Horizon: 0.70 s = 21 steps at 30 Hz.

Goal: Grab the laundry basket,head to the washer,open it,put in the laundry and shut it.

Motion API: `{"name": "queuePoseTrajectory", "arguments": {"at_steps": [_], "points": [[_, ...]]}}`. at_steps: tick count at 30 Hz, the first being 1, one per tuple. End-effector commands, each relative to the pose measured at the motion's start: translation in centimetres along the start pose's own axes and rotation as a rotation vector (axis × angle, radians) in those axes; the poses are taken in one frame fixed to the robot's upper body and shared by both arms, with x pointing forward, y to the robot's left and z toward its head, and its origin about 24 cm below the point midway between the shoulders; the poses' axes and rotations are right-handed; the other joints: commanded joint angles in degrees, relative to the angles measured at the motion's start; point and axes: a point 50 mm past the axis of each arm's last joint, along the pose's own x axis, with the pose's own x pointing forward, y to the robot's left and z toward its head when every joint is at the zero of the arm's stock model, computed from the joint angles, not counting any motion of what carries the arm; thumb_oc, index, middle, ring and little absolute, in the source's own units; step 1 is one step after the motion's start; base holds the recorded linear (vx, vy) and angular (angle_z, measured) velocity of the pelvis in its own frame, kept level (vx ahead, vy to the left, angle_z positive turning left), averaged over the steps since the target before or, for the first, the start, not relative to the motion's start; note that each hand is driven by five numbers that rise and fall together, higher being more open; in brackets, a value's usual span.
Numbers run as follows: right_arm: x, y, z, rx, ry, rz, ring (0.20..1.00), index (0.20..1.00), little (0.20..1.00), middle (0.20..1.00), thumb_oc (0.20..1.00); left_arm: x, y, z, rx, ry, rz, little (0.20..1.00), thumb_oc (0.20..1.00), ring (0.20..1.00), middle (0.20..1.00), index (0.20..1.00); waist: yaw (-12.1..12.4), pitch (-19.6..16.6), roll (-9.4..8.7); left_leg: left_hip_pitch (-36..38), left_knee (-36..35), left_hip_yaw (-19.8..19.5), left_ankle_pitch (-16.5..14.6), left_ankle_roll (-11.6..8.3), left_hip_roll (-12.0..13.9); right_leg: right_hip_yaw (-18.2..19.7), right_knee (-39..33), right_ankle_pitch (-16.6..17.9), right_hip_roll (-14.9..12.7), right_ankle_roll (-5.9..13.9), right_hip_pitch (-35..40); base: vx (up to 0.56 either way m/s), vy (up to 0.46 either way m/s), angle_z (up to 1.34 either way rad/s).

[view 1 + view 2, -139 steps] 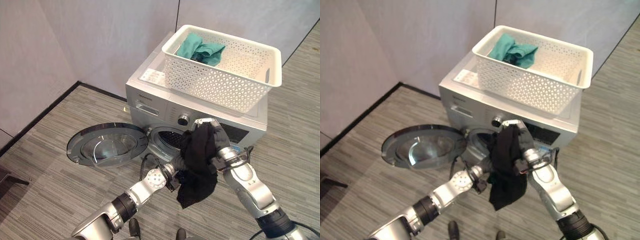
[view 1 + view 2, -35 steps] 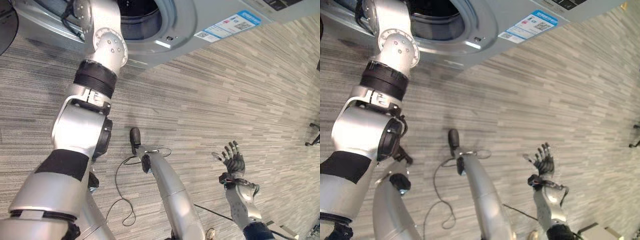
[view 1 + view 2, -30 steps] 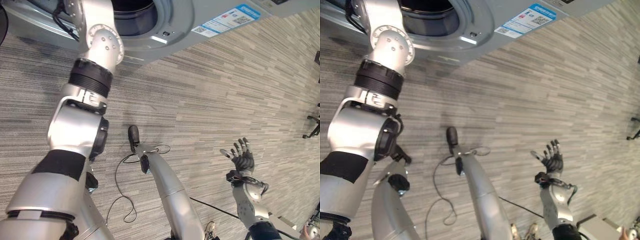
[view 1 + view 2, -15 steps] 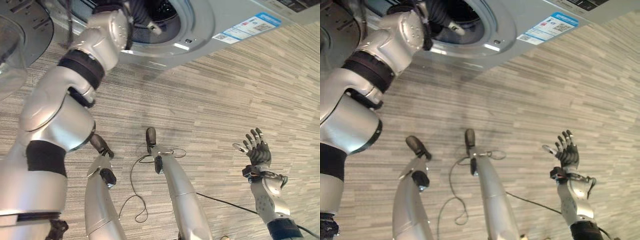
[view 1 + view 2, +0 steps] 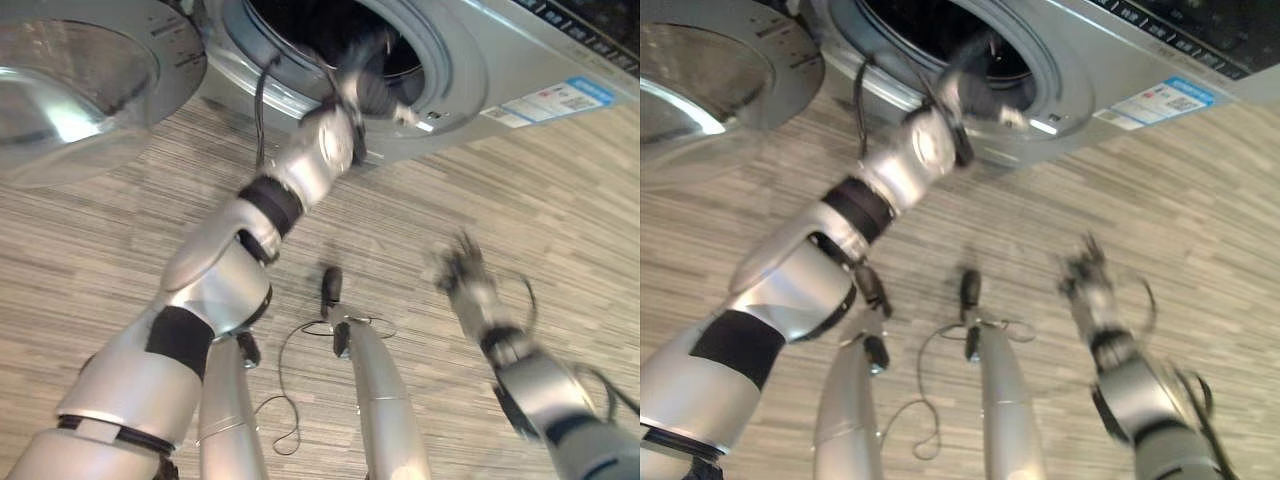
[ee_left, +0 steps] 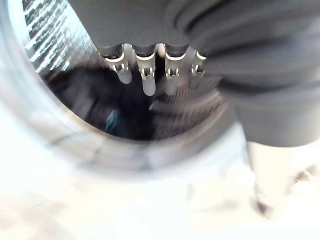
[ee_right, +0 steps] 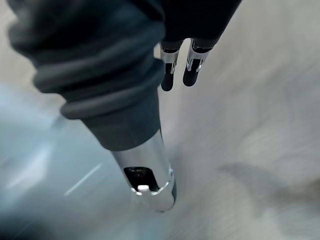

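Washer (image 5: 520,60), door (image 5: 80,70) swung open: left hand (image 5: 372,88) now at drum mouth, fingers straight, empty; black garment gone inside. Right hand (image 5: 462,280) lowered, fingers apart.

washer (image 5: 500,70) door (image 5: 70,80) open | left robot hand (image 5: 375,85) at drum mouth

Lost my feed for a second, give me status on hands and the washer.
Left hand at the washer drum mouth, fingers straight, holding nothing. Right hand free over the floor, open. Door open; dark laundry inside the drum. Nothing in the way.
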Motion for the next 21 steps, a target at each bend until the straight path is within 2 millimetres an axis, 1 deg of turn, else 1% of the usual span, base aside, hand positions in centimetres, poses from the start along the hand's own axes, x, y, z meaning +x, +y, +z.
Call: {"name": "queuePoseTrajectory", "arguments": {"at_steps": [1,2,3,4,5,6,7,8,9,10,11,12,13,14,15,16,17,18,19,20,21], "points": [[0.5,-2.6,0.7,0.082,0.048,-0.102,1.0,1.0,1.0,1.0,1.0,0.4,1.3,-0.4,0.04,0.039,0.056,1.0,1.0,1.0,1.0,1.0,-2.0,3.6,0.38,3.9,4.5,0.2,-9.4,-0.86,1.5,-4.4,-7.0,-5.5,5.4,-1.69,12.3,-0.02,-0.022,0.09],[0.5,-2.4,0.4,0.095,0.059,-0.104,1.0,1.0,1.0,1.0,1.0,-0.2,-0.2,-1.7,0.022,0.061,0.035,1.0,1.0,1.0,1.0,1.0,-1.1,3.8,0.61,5.0,3.5,0.1,-8.9,-1.1,1.1,-4.7,-7.7,-5.4,5.3,-1.56,13.5,-0.01,-0.042,0.13],[0.5,-2.2,0.4,0.108,0.069,-0.111,1.0,1.0,1.0,1.0,1.0,-1.1,-2.1,-3.0,-0.011,0.077,-0.001,1.0,1.0,1.0,1.0,1.0,0.0,4.0,0.84,6.1,2.6,0.0,-8.3,-1.37,0.8,-5.1,-8.4,-5.2,5.1,-1.35,14.7,-0.01,-0.033,0.08],[0.4,-2.2,0.2,0.108,0.074,-0.111,1.0,1.0,1.0,1.0,1.0,-1.2,-2.2,-3.2,-0.009,0.08,-0.004,1.0,1.0,1.0,1.0,1.0,0.0,4.0,0.69,6.5,2.3,0.0,-8.2,-1.4,0.7,-5.1,-8.6,-5.1,5.1,-1.33,15.1,0.0,-0.022,0.04],[0.4,-2.0,0.2,0.119,0.082,-0.117,1.0,1.0,1.0,1.0,1.0,-2.1,-3.8,-4.0,-0.044,0.084,-0.036,1.0,1.0,1.0,1.0,1.0,1.2,4.1,1.15,7.3,1.8,-0.2,-7.9,-1.52,0.3,-5.4,-8.9,-5.3,5.0,-1.29,16.0,0.01,-0.022,0.06],[0.4,-2.1,0.0,0.143,0.099,-0.132,1.0,1.0,1.0,1.0,1.0,-3.1,-5.3,-4.8,-0.068,0.073,-0.063,1.0,1.0,1.0,1.0,1.0,2.4,4.1,1.3,8.7,0.8,-0.4,-7.5,-1.66,-0.1,-5.8,-9.5,-5.4,4.8,-1.21,17.4,0.02,-0.028,0.05],[0.4,-2.0,0.3,0.178,0.108,-0.144,1.0,1.0,1.0,1.0,1.0,-4.3,-6.8,-5.5,-0.115,0.075,-0.097,1.0,1.0,1.0,1.0,1.0,3.6,3.9,1.56,10.0,0.0,-0.6,-7.1,-1.83,-0.5,-6.2,-10.0,-5.5,4.7,-1.12,18.8,0.03,-0.034,0.09],[0.4,-1.9,0.4,0.204,0.119,-0.154,1.0,1.0,1.0,1.0,1.0,-5.5,-7.9,-6.5,-0.139,0.088,-0.128,1.0,1.0,1.0,1.0,1.0,5.0,3.8,1.72,11.4,-1.1,-1.1,-6.6,-2.04,-1.0,-6.8,-10.3,-5.7,4.7,-1.02,20.1,0.03,-0.033,0.06],[0.4,-2.0,0.4,0.219,0.127,-0.163,1.0,1.0,1.0,1.0,1.0,-6.5,-8.6,-7.2,-0.154,0.078,-0.156,1.0,1.0,1.0,1.0,1.0,6.1,3.7,1.82,12.5,-1.4,-1.5,-6.3,-2.16,-1.3,-7.2,-10.4,-5.8,4.6,-0.94,21.2,0.05,-0.046,0.06],[0.4,-1.9,0.2,0.233,0.14,-0.169,1.0,1.0,1.0,1.0,1.0,-7.7,-9.7,-7.8,-0.219,0.085,-0.2,1.0,1.0,1.0,1.0,1.0,7.7,3.4,2.17,13.6,-1.9,-2.0,-6.0,-2.2,-1.7,-7.7,-10.5,-6.1,4.5,-0.96,22.3,0.06,-0.05,0.14],[0.2,-1.6,-0.4,0.255,0.168,-0.17,1.0,1.0,1.0,1.0,1.0,-9.1,-10.9,-8.5,-0.281,0.11,-0.256,1.0,1.0,1.0,1.0,1.0,8.7,3.0,2.17,15.7,-3.0,-2.4,-5.6,-2.27,-2.2,-8.2,-10.8,-6.3,4.5,-0.95,24.2,0.1,-0.05,0.25],[0.1,-1.5,-1.1,0.258,0.193,-0.167,1.0,1.0,1.0,1.0,1.0,-11.3,-12.3,-9.2,-0.286,0.09,-0.335,1.0,1.0,1.0,1.0,1.0,10.6,2.2,2.53,18.8,-4.2,-3.3,-5.2,-2.43,-2.8,-8.7,-11.0,-6.8,4.4,-0.95,27.2,0.07,-0.032,0.39],[0.0,-1.5,-1.4,0.26,0.2,-0.167,1.0,1.0,1.0,1.0,1.0,-11.5,-12.4,-9.3,-0.284,0.093,-0.341,1.0,1.0,1.0,1.0,1.0,10.6,2.3,2.35,19.4,-4.5,-3.3,-5.1,-2.46,-2.9,-8.8,-11.2,-6.8,4.4,-0.93,27.8,0.1,-0.012,0.47],[-0.4,-1.8,-3.8,0.238,0.263,-0.162,1.0,1.0,1.0,1.0,1.0,-13.9,-14.0,-11.0,-0.309,0.151,-0.415,1.0,1.0,1.0,1.0,1.0,11.8,1.7,2.31,22.9,-5.9,-3.8,-4.4,-2.67,-3.4,-9.6,-11.7,-7.2,4.4,-1.13,31.1,0.05,0.0,0.48],[-0.5,-1.8,-4.1,0.237,0.268,-0.161,1.0,1.0,1.0,1.0,1.0,-14.1,-14.1,-11.1,-0.31,0.155,-0.42,1.0,1.0,1.0,1.0,1.0,11.7,1.7,2.24,23.4,-6.2,-3.8,-4.3,-2.69,-3.4,-9.7,-11.8,-7.2,4.4,-1.12,31.5,0.09,-0.011,0.47],[-1.0,-1.8,-5.9,0.234,0.311,-0.152,1.0,1.0,1.0,1.0,1.0,-15.1,-14.6,-11.7,-0.325,0.179,-0.434,1.0,1.0,1.0,1.0,1.0,12.0,1.3,1.95,25.5,-7.3,-4.2,-3.9,-2.81,-3.6,-10.1,-12.1,-7.4,4.5,-1.17,33.3,0.1,0.0,0.35],[-2.8,-2.7,-11.1,0.194,0.429,-0.15,1.0,1.0,1.0,1.0,1.0,-16.8,-15.0,-12.8,-0.322,0.201,-0.456,1.0,1.0,1.0,1.0,1.0,12.3,0.5,1.67,29.3,-9.5,-4.5,-3.2,-3.11,-3.8,-10.8,-13.5,-7.6,4.5,-1.02,36.9,0.11,0.0,0.26],[-2.9,-2.7,-11.4,0.192,0.435,-0.149,1.0,1.0,1.0,1.0,1.0,-17.1,-15.1,-12.9,-0.324,0.206,-0.462,1.0,1.0,1.0,1.0,1.0,12.2,0.4,1.6,29.9,-9.9,-4.5,-3.0,-3.14,-3.9,-10.9,-13.7,-7.5,4.5,-0.99,37.5,0.1,0.02,0.16],[-4.7,-3.6,-15.1,0.176,0.525,-0.153,1.0,1.0,1.0,1.0,1.0,-18.1,-15.6,-13.8,-0.315,0.239,-0.473,1.0,1.0,1.0,1.0,1.0,12.1,-0.1,1.48,31.9,-11.0,-4.7,-2.7,-3.22,-3.9,-11.3,-14.6,-7.5,4.6,-0.94,39.4,0.1,0.03,0.23],[-9.1,-4.2,-21.4,0.12,0.692,-0.121,1.0,1.0,1.0,1.0,1.0,-20.2,-16.4,-14.8,-0.303,0.284,-0.517,1.0,1.0,1.0,1.0,1.0,11.8,-0.8,1.4,34.8,-12.5,-4.9,-2.0,-3.38,-4.1,-12.1,-16.1,-7.2,4.6,-0.78,42.5,0.12,0.045,0.2],[-11.6,-5.0,-24.1,0.106,0.777,-0.126,1.0,1.0,1.0,1.0,1.0,-21.4,-16.9,-15.5,-0.31,0.319,-0.536,1.0,1.0,1.0,1.0,1.0,11.5,-1.4,1.39,36.7,-13.7,-5.2,-1.7,-3.48,-4.1,-12.5,-17.2,-6.9,4.7,-0.58,44.4,0.1,0.037,0.19]]}}
